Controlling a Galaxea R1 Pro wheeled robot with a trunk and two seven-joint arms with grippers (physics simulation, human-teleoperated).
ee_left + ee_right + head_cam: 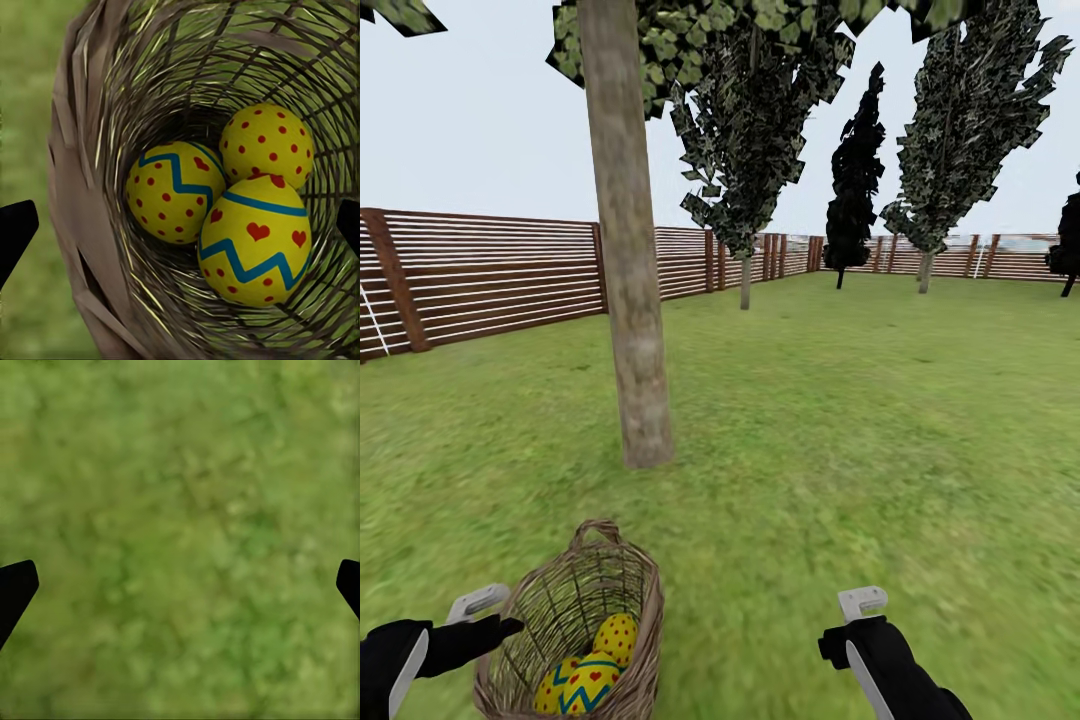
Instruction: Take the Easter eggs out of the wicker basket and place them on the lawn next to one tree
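All three eggs (225,195) are seen inside the basket (575,620) just beside the open, empty left hand (485,615); nothing is yet laid by the tree (630,300) ahead; the right hand (180,585) gapes empty over the lawn (180,472).

Rough woven wicker basket (90,225), matte eggs (255,240)

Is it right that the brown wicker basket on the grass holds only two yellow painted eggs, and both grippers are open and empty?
Not quite: the brown wicker basket holds three yellow painted eggs, not two, as the left wrist view shows. The rest stands: the left gripper and right gripper are open and empty.
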